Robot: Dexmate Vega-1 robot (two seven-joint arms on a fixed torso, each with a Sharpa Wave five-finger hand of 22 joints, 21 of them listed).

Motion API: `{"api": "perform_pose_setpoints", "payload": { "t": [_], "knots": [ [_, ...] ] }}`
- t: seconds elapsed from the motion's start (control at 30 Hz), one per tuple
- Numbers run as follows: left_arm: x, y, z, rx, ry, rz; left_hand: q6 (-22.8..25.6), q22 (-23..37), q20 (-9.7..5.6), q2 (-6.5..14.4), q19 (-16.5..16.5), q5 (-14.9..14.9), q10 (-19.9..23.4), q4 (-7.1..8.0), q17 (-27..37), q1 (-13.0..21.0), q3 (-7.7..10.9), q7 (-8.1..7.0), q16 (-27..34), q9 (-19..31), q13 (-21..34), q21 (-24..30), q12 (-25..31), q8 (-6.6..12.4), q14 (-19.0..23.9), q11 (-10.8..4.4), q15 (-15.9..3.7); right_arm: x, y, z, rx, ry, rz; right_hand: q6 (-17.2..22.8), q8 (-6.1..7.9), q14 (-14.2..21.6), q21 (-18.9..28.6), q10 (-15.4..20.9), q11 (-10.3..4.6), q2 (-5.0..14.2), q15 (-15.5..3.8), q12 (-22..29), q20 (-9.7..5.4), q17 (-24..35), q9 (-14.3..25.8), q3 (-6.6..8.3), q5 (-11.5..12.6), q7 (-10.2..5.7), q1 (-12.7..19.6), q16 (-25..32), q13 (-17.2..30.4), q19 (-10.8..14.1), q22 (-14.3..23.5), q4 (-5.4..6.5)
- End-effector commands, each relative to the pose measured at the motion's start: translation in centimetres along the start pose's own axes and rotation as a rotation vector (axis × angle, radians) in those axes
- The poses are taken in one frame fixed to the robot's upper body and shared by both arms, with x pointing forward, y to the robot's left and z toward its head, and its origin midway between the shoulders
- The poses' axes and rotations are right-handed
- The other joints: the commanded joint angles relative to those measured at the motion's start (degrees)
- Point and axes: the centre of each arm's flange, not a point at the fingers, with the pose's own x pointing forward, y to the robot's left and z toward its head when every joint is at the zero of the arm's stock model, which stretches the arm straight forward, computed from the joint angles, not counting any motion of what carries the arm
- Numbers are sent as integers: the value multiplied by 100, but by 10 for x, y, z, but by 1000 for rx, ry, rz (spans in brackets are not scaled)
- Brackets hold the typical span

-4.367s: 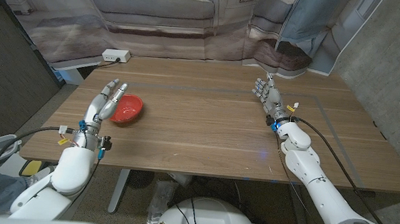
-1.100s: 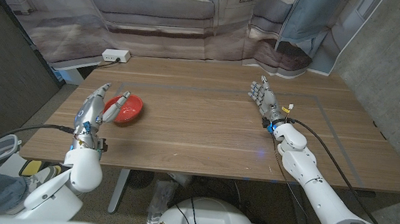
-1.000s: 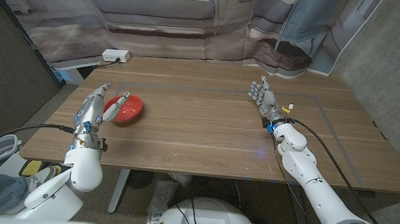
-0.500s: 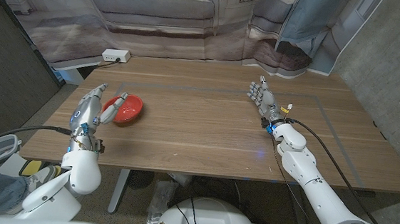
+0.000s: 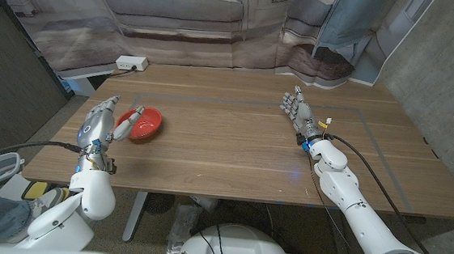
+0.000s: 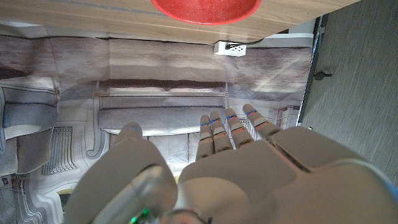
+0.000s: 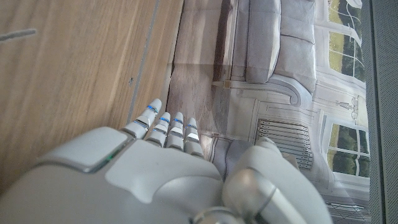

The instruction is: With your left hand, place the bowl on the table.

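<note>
Bowl (image 5: 144, 123) near table's (image 5: 234, 144) left edge

One red bowl (image 5: 144, 124) sits on one wooden table (image 5: 241, 152), flanked by two robot hands, the left hand (image 5: 102, 122) and the right hand (image 5: 299, 110). One white power strip (image 5: 131, 63) lies at the table's far left corner. Behind the table hangs one printed backdrop (image 5: 179, 10) picturing a sofa.
</note>
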Motion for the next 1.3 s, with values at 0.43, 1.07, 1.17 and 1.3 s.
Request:
{"api": "perform_pose_setpoints", "payload": {
  "t": [0.43, 1.07, 1.17, 1.3],
  "knots": [
    [3, -6, 5, 115, 31, -32, 24, 21, -363, -24, 5, 61, 37, -26, 22, 93, -22, -6, -37, 31, 18, -41, -29, 4, 35, -15, -95, 2, -5, -5, 8, 14, 1, 41, -10, 56, -33, 19, -6, 38, -13, -19, -216, 28, 16, -58, -12, 10, 20, -14, 34, 74, 11, 14],
    [17, -21, 3, 159, 55, -81, 25, 17, -335, -65, 24, 117, 51, -112, 17, 239, -29, -22, -45, 32, 20, -89, -50, -17, 78, -40, -113, 7, -6, -8, 10, 22, 5, 42, -11, 66, -65, 22, -2, 45, -13, -22, -213, 28, 16, -72, -17, 9, 21, -15, 34, 98, 12, 11],
    [19, -22, 3, 165, 63, -84, 27, 17, -328, -71, 21, 124, 54, -129, 16, 269, -28, -21, -49, 32, 20, -98, -53, -18, 77, -42, -118, 7, -6, -8, 11, 22, 1, 42, -11, 68, -71, 14, -13, 45, -11, -26, -213, 28, 16, -75, -17, 6, 20, -15, 34, 102, 13, 10],
    [22, -24, 3, 170, 62, -90, 35, 16, -323, -83, 29, 138, 69, -171, 14, 342, -22, -22, -52, 33, 21, -113, -55, -20, 87, -52, -120, 6, -7, -8, 10, 21, -3, 43, -10, 69, -78, 14, -15, 47, -9, -26, -211, 28, 16, -78, -18, 6, 20, -16, 34, 104, 13, 9]
  ]
}}
